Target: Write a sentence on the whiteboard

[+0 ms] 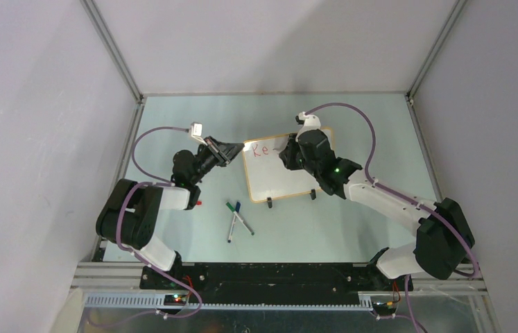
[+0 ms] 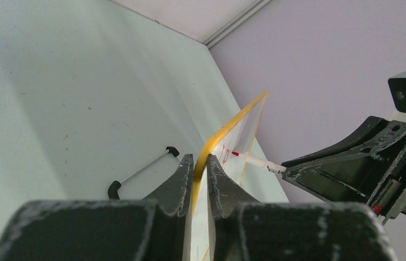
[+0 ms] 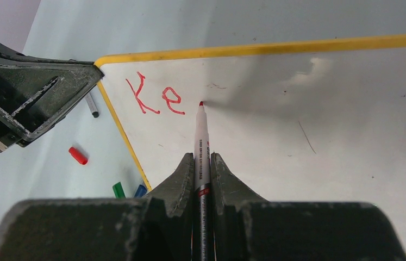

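1. The left arm (image 1: 138, 215) reaches in from the left side of the pale green surface (image 1: 353, 125).
2. A little red cap (image 1: 199, 202) lies on the surface just beside that arm.
3. The left jaws are nearly shut. They pinch the thin yellow frame at the top left corner of the whiteboard (image 1: 280, 179).
4. A green-capped pen (image 1: 230, 207) and a blue-capped pen (image 1: 237, 206) lie crossed on the surface. They are near the front left of the board and not touching it.
5. The whiteboard stands on its two small black feet (image 1: 269, 202) in the middle of the surface, with its white face toward the arms.
6. Red letters (image 3: 157, 98) sit in the top left part of the board. They say "Ke".
7. The red marker (image 3: 201, 136) points at the board, and its red tip is just to the right of the "e". I cannot tell if the tip touches the board.
8. The right jaws are squeezed tight on the marker, one on each side of it.
9. The right arm (image 1: 387, 201) comes in from the right side and bends over the top of the board.
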{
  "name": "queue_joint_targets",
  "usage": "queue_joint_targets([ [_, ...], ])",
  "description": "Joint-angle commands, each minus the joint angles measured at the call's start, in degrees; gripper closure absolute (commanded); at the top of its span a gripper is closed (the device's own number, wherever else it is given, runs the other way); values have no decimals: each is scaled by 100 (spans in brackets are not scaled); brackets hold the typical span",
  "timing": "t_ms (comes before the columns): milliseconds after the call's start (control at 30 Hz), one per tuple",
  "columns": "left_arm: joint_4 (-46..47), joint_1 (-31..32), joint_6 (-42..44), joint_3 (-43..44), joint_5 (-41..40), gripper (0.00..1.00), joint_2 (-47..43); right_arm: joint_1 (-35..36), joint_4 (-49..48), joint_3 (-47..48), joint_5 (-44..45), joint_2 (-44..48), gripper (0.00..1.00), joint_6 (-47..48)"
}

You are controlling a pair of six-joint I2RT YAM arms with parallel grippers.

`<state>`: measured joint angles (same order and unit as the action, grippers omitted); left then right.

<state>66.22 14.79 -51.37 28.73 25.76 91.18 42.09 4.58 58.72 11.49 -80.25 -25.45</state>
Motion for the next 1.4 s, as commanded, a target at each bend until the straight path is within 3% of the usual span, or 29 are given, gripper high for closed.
queue_joint_targets([
  [0,112,37,101,36,8,100,-192,-30,-240,262,-65,-86,100,-56],
  [1367,83,34,128,37,-2,100,-224,-165,253,333,560,15,100,-278],
])
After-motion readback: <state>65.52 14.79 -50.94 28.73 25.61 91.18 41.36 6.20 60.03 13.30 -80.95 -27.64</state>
